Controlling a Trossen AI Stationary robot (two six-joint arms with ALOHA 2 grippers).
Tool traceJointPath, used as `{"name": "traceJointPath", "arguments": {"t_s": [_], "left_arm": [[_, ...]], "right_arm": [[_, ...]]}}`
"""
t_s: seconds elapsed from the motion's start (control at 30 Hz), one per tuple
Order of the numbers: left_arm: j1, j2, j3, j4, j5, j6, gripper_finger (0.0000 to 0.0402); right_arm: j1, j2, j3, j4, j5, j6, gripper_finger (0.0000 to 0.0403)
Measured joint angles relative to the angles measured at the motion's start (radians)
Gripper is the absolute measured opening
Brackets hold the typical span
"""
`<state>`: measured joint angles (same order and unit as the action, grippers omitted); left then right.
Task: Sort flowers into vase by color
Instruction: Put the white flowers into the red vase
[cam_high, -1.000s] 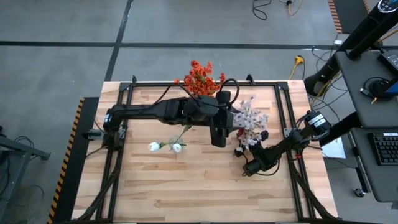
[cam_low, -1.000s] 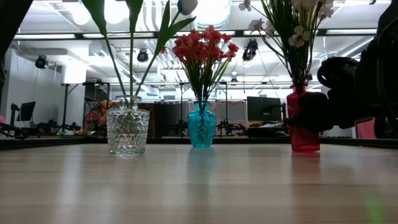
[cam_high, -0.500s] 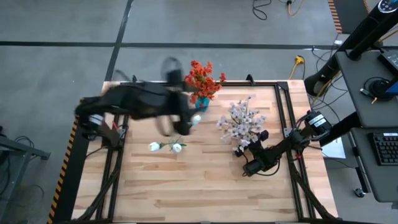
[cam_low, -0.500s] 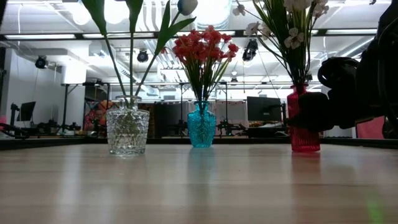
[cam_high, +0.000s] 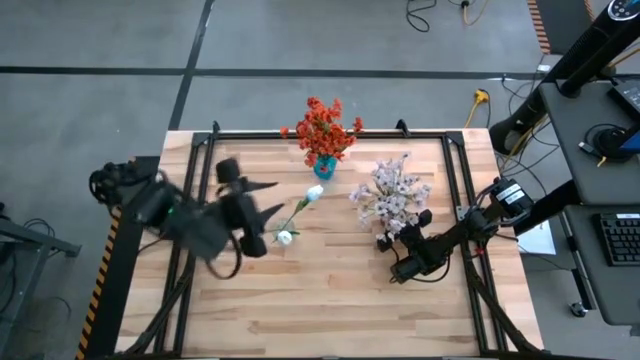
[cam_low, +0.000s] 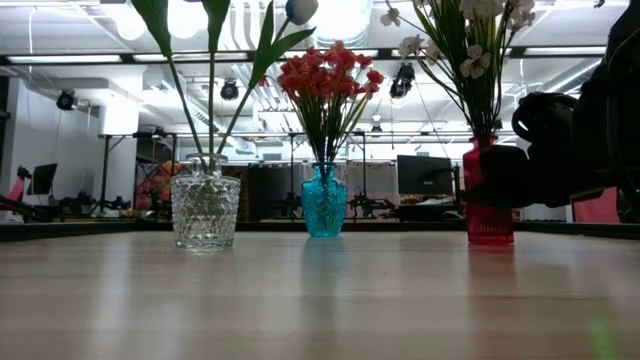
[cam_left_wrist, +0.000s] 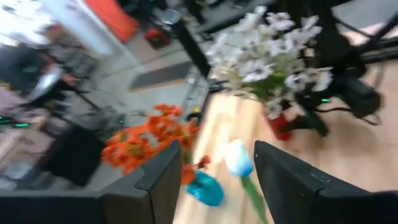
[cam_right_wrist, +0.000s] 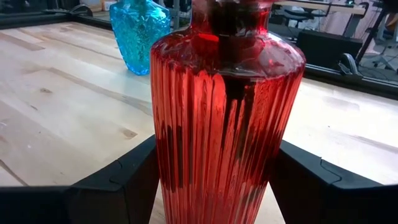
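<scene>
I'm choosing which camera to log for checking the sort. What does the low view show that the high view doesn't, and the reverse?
Only the low view shows the vases side-on: clear glass vase, blue vase and red vase standing upright in a row, plus the room behind.

Only the high view shows the left gripper, empty and high over the left part of the table, and the floor around.

Both show the orange-red flowers in the blue vase, the pale blossoms in the red one, the white buds, and the right gripper at the red vase.
</scene>
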<state>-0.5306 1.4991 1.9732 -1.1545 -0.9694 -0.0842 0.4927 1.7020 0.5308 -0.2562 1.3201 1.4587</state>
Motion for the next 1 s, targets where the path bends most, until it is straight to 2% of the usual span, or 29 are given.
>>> {"name": "traceJointPath", "arguments": {"t_s": [0.1, 0.17, 0.27, 0.33, 0.5, 0.57, 0.73, 0.83, 1.0], "left_arm": [[-0.081, -0.057, -0.082, 0.002, -0.139, -0.059, 0.0176], [-0.112, -0.098, -0.118, 0.007, -0.166, -0.1, 0.0171], [-0.129, -0.145, -0.191, 0.071, -0.05, -0.123, 0.0164], [-0.129, -0.156, -0.253, 0.207, 0.014, -0.062, 0.0161], [-0.112, -0.155, -0.39, 0.598, 0.039, 0.187, 0.0159], [-0.08, -0.148, -0.434, 0.715, 0.111, 0.261, 0.0159], [0.029, -0.124, -0.572, 1.0, 0.405, 0.331, 0.0159], [0.11, -0.091, -0.633, 1.194, 0.517, 0.384, 0.0159], [0.185, -0.029, -0.64, 1.267, 0.638, 0.415, 0.0159]], "right_arm": [[0.0, 0.0, 0.0, 0.0, -0.001, 0.008, 0.0247], [0.0, 0.0, 0.0, 0.0, -0.001, 0.008, 0.0247], [0.0, 0.0, 0.0, 0.0, -0.001, 0.008, 0.0248], [0.0, -0.004, 0.0, 0.001, -0.004, 0.008, 0.0248], [0.0, -0.014, 0.0, 0.004, -0.011, 0.008, 0.0248], [0.0, -0.016, 0.0, 0.003, -0.011, 0.007, 0.0248], [0.0, -0.02, 0.0, 0.004, -0.012, 0.006, 0.0248], [0.0, -0.021, 0.0, 0.003, -0.012, 0.004, 0.0248], [0.0, -0.021, 0.0, 0.003, -0.013, 0.004, 0.0248]]}}
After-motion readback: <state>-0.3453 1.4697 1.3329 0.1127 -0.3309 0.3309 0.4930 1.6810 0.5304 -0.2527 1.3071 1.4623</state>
